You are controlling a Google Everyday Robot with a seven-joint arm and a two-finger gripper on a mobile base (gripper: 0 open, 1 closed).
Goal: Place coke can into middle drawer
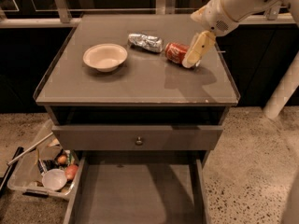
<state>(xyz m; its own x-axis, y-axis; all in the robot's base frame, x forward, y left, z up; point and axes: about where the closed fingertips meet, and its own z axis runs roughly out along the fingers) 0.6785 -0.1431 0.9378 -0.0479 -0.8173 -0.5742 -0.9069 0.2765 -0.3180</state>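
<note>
The coke can [175, 52] lies on its side on the cabinet top, right of centre, red with white lettering. My gripper [195, 50] hangs from the cream arm at the upper right and sits above the can's right end, overlapping it in the camera view. The middle drawer [135, 195] is pulled out at the bottom of the view, a wide grey box with a bare flat floor and thin side walls [198, 185].
A crumpled silver can [145, 42] lies just left of the coke can. A cream bowl [105, 56] stands on the left of the top. A shut drawer front with a round knob [138, 140] sits above the open drawer. A clear bin of clutter [44, 169] is on the floor at left.
</note>
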